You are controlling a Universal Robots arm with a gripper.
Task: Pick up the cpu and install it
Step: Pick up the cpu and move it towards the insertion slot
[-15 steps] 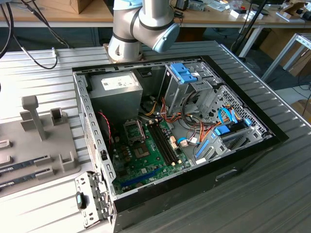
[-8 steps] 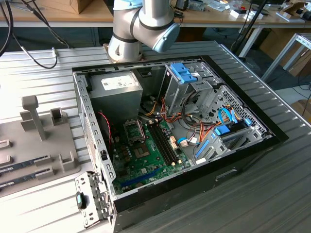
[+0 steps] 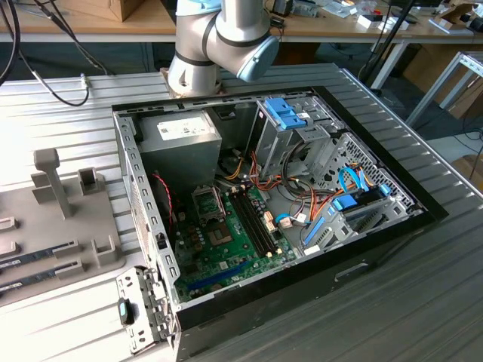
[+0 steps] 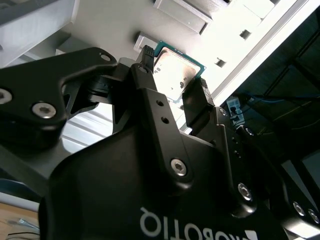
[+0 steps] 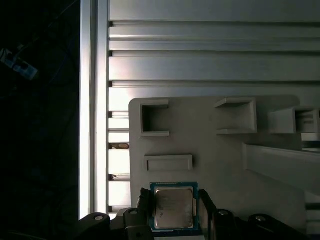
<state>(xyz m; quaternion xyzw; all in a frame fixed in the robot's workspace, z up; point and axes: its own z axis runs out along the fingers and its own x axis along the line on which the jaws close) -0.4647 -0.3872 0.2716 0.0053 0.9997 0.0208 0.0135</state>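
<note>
The cpu (image 5: 173,207) is a small square chip with a silver-grey top and a green rim. It sits between the two black fingers of my gripper (image 5: 174,202), which press on its opposite edges, just over a light grey holder tray (image 5: 210,150). In the second wrist view the cpu (image 4: 175,70) shows from below the gripper (image 4: 172,72), a fingertip (image 4: 146,57) at one corner and the other finger on the far edge. The open computer case (image 3: 377,226) lies in the exterior view, its dark socket frame (image 3: 207,202) on the green motherboard (image 3: 234,245).
A grey power-supply box (image 3: 181,139) stands behind the socket; loose cables and blue drive brackets (image 3: 287,113) fill the case toward the exterior view's right. On the exterior view's left, a grey holder tray (image 3: 83,241) carries memory sticks (image 3: 38,253). The arm's base stands behind the case's back edge.
</note>
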